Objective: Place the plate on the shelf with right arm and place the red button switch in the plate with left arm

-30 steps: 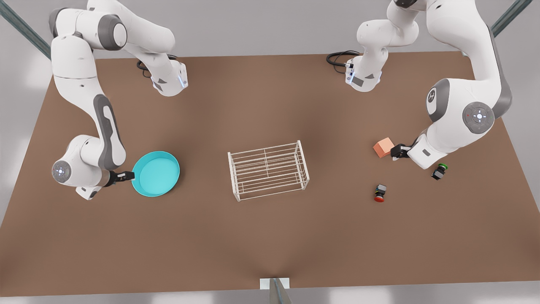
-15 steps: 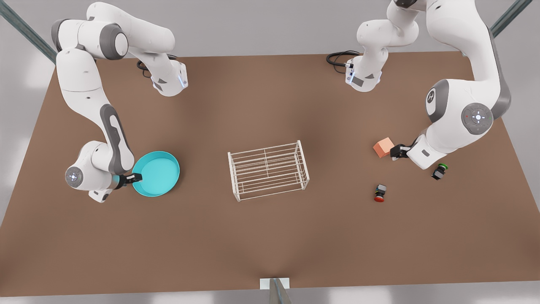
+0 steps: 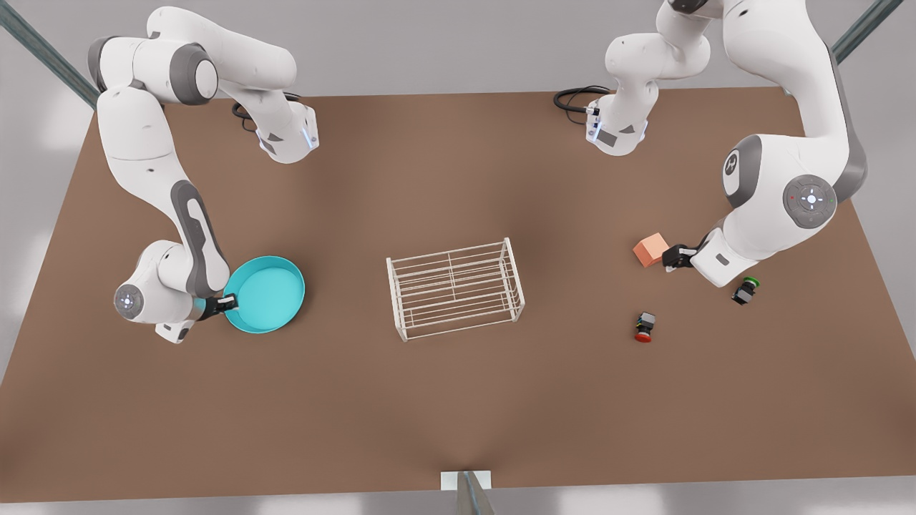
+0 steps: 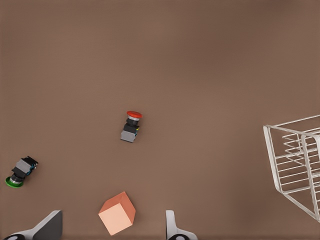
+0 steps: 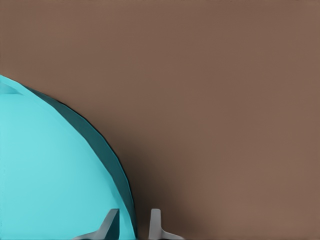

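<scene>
Turquoise plate [image 3: 266, 293]: rim between right tool's [image 5: 131, 226] narrowly spread fingers, unpinched.
Left tool [image 4: 114, 229]: spread wide, red button switch [image 3: 644, 327] near, apart.

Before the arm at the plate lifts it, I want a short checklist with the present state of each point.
1. Right gripper straddles the raised rim of the round turquoise plate, one finger inside, one outside: ok.
2. Rim firmly clamped: cannot tell; the fingers sit close to the rim, but contact is unclear.
3. Slatted top of the white wire shelf free of objects: ok.
4. Brown table between plate and shelf free of obstacles: ok.
5. Left gripper waits open above the orange-pink cube, far from the plate's path: ok.
6. Small red button switch lies on the table, apart from the green-capped switch: ok.
</scene>
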Controlling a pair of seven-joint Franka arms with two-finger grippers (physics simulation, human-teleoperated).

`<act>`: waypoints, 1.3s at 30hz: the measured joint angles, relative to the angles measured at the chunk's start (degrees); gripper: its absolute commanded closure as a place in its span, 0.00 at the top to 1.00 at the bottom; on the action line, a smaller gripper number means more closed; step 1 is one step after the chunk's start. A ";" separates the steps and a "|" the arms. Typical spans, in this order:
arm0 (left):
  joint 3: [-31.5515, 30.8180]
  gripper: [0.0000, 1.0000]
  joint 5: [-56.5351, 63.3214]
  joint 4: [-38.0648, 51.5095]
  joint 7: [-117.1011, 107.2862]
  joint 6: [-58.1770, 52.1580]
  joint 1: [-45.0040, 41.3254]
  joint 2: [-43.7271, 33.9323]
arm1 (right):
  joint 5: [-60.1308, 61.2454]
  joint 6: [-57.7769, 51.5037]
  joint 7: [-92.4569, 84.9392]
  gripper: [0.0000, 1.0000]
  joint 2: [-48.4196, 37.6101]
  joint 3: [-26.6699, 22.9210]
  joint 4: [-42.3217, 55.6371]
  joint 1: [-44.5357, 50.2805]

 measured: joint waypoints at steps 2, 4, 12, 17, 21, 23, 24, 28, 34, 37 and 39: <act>0.00 1.00 0.00 -0.07 -0.01 0.00 0.00 0.00 | 0.11 -0.11 -0.41 0.28 -0.06 -0.01 0.01 0.00; 0.00 1.00 0.04 -0.34 -0.02 0.00 0.00 0.00 | 0.35 -0.24 -0.98 0.16 -0.13 -0.02 0.02 0.00; -0.20 1.00 2.94 -1.86 0.25 6.11 -2.30 8.31 | 0.86 -2.18 -3.34 0.15 -2.53 0.00 0.59 0.00; 0.04 1.00 3.69 -8.88 0.99 15.49 -1.46 11.55 | 0.75 -4.43 -4.45 0.16 -4.95 -0.07 1.63 0.00; 0.16 1.00 4.09 -9.92 1.78 21.92 0.00 15.14 | 0.68 -6.51 -5.18 0.16 -6.89 0.08 2.36 0.00; 0.16 1.00 4.39 -10.01 2.82 24.21 0.07 16.37 | 1.11 -8.01 -5.49 0.16 -7.63 0.45 3.45 0.00; 0.16 1.00 4.60 -10.52 3.47 25.14 0.07 16.62 | 1.43 -8.79 -5.64 0.16 -8.08 0.68 3.78 0.00; 0.16 1.00 4.98 -14.46 5.58 29.64 1.31 16.94 | 4.15 -12.55 -6.17 0.16 -9.47 1.83 5.58 0.09; 0.30 1.00 5.18 -15.00 7.53 35.01 2.99 20.00 | 9.78 -19.25 -6.62 0.16 -11.01 4.24 8.30 0.17; 0.41 1.00 5.23 -15.05 8.04 37.51 3.16 21.55 | 11.96 -21.32 -6.72 0.16 -11.64 6.69 9.69 0.26; 0.51 1.00 5.23 -15.27 8.33 38.74 3.33 21.87 | 12.78 -22.23 -6.78 0.16 -11.68 8.34 10.88 0.49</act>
